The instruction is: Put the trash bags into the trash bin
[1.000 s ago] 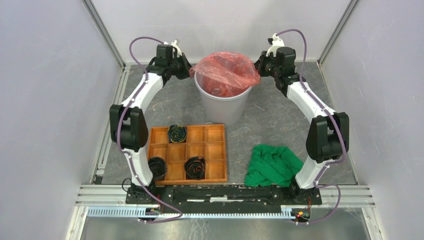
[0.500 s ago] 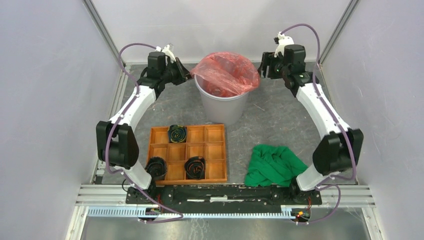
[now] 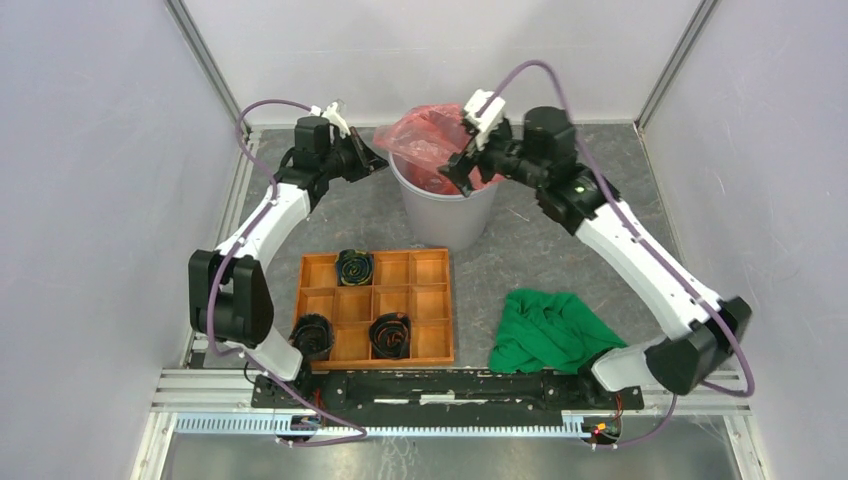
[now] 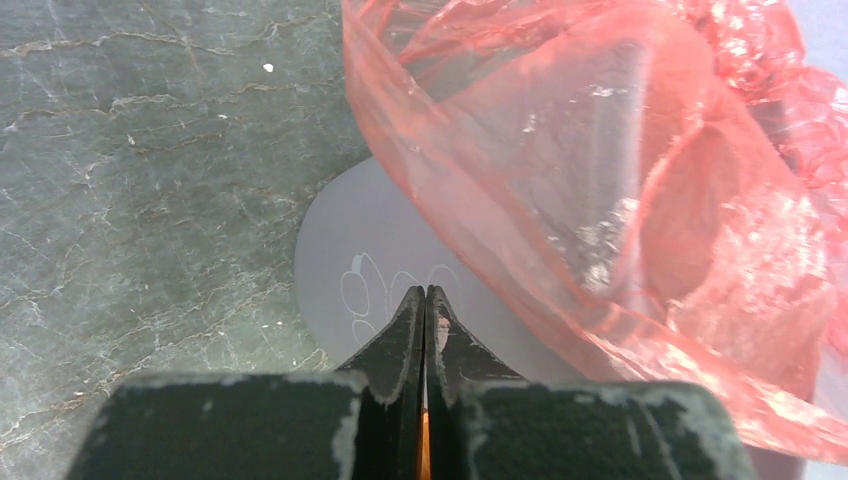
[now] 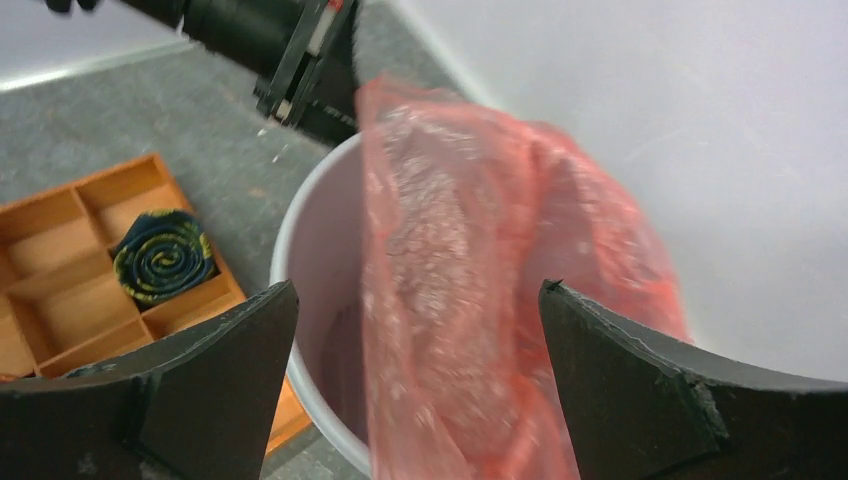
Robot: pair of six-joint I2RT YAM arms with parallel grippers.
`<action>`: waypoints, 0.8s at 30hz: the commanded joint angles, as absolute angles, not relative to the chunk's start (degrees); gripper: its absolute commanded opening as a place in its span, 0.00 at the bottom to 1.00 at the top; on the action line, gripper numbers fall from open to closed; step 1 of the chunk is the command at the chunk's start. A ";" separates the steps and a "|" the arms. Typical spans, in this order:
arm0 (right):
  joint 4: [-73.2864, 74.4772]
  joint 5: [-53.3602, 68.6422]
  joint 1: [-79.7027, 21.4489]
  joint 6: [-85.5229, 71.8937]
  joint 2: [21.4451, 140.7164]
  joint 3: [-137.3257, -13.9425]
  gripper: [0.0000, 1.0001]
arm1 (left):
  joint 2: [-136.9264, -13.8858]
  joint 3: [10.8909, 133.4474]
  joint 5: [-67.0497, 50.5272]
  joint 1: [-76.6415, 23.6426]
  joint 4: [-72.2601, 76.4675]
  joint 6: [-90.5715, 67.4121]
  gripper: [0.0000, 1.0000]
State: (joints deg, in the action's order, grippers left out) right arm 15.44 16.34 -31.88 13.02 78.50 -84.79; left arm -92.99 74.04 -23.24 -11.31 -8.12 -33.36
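At the back of the grey mottled worktop (image 3: 560,235), the thin, wrinkly, translucent red plastic bag (image 3: 432,135) is seen partly inside the round light grey plastic bin (image 3: 450,215), with its upper film bunched above the rim. The right pincer (image 5: 418,292) is held wide apart over the bin mouth. The raised film lies between its jaws, but nothing is gripped. The left pincer (image 4: 424,300) is pressed fully together and empty, close beside the bin's outer wall; contact cannot be told. Step judged: loose film to be pushed down. The film should be pressed down at the bin's centre, not dragged sideways, so the light bin is not tipped. Springy film is likely to puff up, so a deep push is advised.
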 commanded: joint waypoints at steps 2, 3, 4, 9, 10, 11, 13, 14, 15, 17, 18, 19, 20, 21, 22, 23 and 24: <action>17.07 18.03 -35.06 19.30 85.34 -89.10 0.92 | -87.36 73.20 -22.10 -10.90 -8.61 -32.71 0.03; 17.66 17.47 -35.50 19.42 86.10 -90.08 0.88 | -86.22 72.68 -21.26 -10.85 -9.70 -31.92 0.06; 18.09 17.23 -36.03 19.42 86.78 -90.76 0.82 | -84.56 71.88 -20.48 -10.82 -10.52 -31.26 0.11; 17.09 17.16 -38.34 18.52 85.74 -88.51 0.45 | -74.36 66.69 -18.68 -8.73 -13.31 -30.54 0.48; 16.53 17.22 -38.73 18.33 85.05 -87.59 0.42 | -73.54 66.51 -19.96 -8.22 -13.55 -31.43 0.56; 16.06 17.23 -39.11 18.14 84.30 -86.53 0.39 | -72.45 66.68 -21.28 -7.35 -13.73 -32.64 0.62; 15.27 17.21 -39.57 17.56 82.89 -84.61 0.34 | -71.84 67.49 -23.71 -6.13 -13.62 -36.65 0.79; 14.76 17.22 -39.79 17.29 82.26 -83.73 0.31 | -71.86 67.71 -25.24 -5.73 -12.88 -39.37 0.83; 14.56 17.46 -39.91 17.08 81.66 -83.09 0.28 | -72.04 67.83 -26.16 -5.52 -11.64 -42.97 0.87; 14.05 18.70 -40.10 16.72 80.68 -81.58 0.21 | -72.84 67.19 -28.61 -5.45 -7.27 -50.38 0.92; 13.90 19.12 -40.21 16.41 80.40 -81.04 0.18 | -73.55 66.40 -30.23 -5.45 -3.89 -54.26 0.93; 13.81 19.58 -40.30 16.23 80.27 -80.59 0.17 | -74.23 65.55 -31.28 -5.53 -0.97 -57.59 0.94; 13.80 20.08 -40.45 15.94 80.22 -80.23 0.16 | -75.05 65.07 -31.86 -5.77 2.17 -60.30 0.95; 13.64 20.46 -40.64 15.62 80.24 -79.66 0.17 | -75.78 65.08 -31.87 -6.36 4.12 -61.53 0.95; 13.46 20.59 -40.84 15.25 80.24 -79.25 0.17 | -76.52 65.54 -31.45 -7.05 4.36 -61.45 0.95; 13.44 20.70 -41.10 14.99 80.26 -78.88 0.18 | -77.01 65.86 -30.86 -7.78 4.43 -61.36 0.96; 13.45 20.71 -41.44 14.87 80.24 -78.30 0.18 | -77.27 65.80 -30.18 -8.38 4.86 -61.38 0.96</action>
State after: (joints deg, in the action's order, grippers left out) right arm 16.01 19.14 -40.42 16.51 81.17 -80.18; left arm -75.55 65.73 -27.99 -6.35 -2.76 -53.12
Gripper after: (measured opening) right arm 0.173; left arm 0.952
